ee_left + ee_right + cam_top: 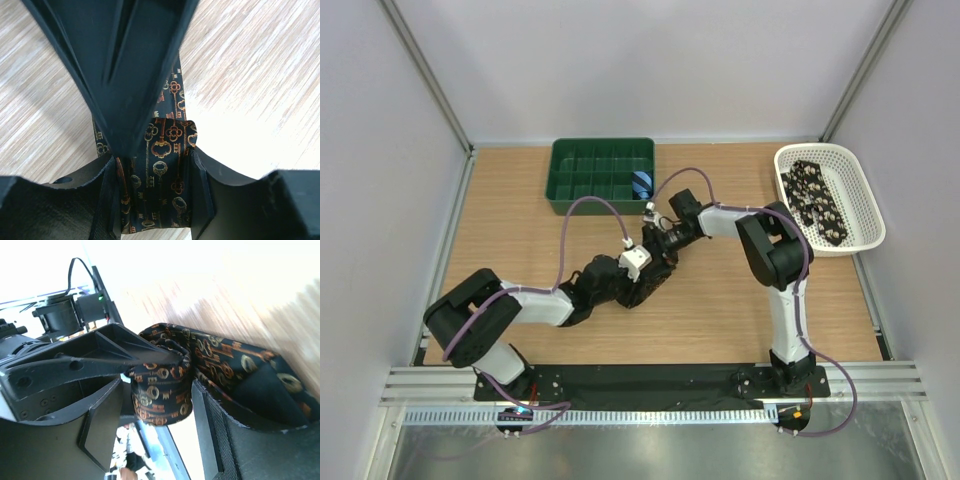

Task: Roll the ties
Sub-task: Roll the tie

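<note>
Dark, near-black tie printed with rows of small gold and orange keys, with a plain dark lining on the back. Sits about mid-table, slightly toward the rear, hidden in the overhead view beneath the two meeting grippers. Partly wound: a tight, stubby roll with its spiral showing at one end, plus a loose tail.

Straddled loosely at the roll by the right gripper, one finger to each side of the coil. Squeezed across the flat band by the left gripper, both fabric edges curling up against the inner finger faces. Met at the spiral end, in the right wrist view, by the tip of a left-gripper finger.

Runs, in the left wrist view, straight away from the camera, lengthwise between the fingers and on under a finger of the right gripper. Trails, in the right wrist view, off to the right along the wood, lining twisted upward. No pointed end in sight. Roll axis crosswise to the band; heading on the table impossible to tell from above.

Green divided tray just behind the grippers, near but apart, with a small blue roll in a right-end compartment. White basket well apart at the right edge of the table, holding black spotted ties. Bare wood to the left and in front, between grippers and arm bases. Cable loops arching over both forearms.
</note>
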Motion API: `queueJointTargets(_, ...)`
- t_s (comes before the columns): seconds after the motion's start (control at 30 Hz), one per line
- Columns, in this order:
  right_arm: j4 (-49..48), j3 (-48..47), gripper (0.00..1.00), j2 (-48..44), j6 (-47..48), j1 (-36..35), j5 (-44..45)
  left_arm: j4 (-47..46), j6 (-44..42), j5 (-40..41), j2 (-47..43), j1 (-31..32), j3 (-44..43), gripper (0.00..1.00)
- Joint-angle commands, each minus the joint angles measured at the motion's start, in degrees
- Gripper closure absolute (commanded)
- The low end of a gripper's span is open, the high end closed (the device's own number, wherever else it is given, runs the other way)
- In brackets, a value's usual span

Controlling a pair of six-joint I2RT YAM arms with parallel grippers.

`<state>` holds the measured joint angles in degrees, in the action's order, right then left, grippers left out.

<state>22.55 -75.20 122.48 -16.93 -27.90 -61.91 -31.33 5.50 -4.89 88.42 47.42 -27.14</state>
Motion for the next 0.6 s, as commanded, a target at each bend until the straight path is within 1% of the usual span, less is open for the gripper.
queueJointTargets(0.0,2.9,-1.8,0.37,-4.8,2.2,1.4,3.1,4.1,-1.2,-1.2,-0.9,0.4,-1.8,0.61)
queueJointTargets(0.07,4.7,-1.7,0.37,-5.3,3.2,1.9,3.9,5.6,-1.3,-1.0,-0.9,0.5,-2.7,0.61)
queueJointTargets(0.13,4.4,-1.0,0.37,-6.8,3.4,2.5,5.1,9.0,-1.2,0.0,-0.7,0.6,-4.6,0.61)
queueJointTargets(0.3,-1.2,3.6,0.39,-12.0,-1.0,5.1,9.3,15.8,-0.5,2.8,-0.7,1.3,-7.6,0.59)
queueJointTargets(0.47,-4.9,9.2,0.40,-19.0,-3.2,8.9,17.7,20.9,0.0,4.5,0.5,1.4,-10.7,0.59)
queueJointTargets(0.53,-8.5,13.2,0.43,-21.6,-4.7,10.6,19.4,23.7,0.5,4.4,1.0,1.4,-11.8,0.59)
queueJointTargets(0.57,-9.4,14.6,0.44,-24.3,-5.1,12.0,22.2,24.7,0.7,6.1,1.5,1.5,-12.9,0.59)
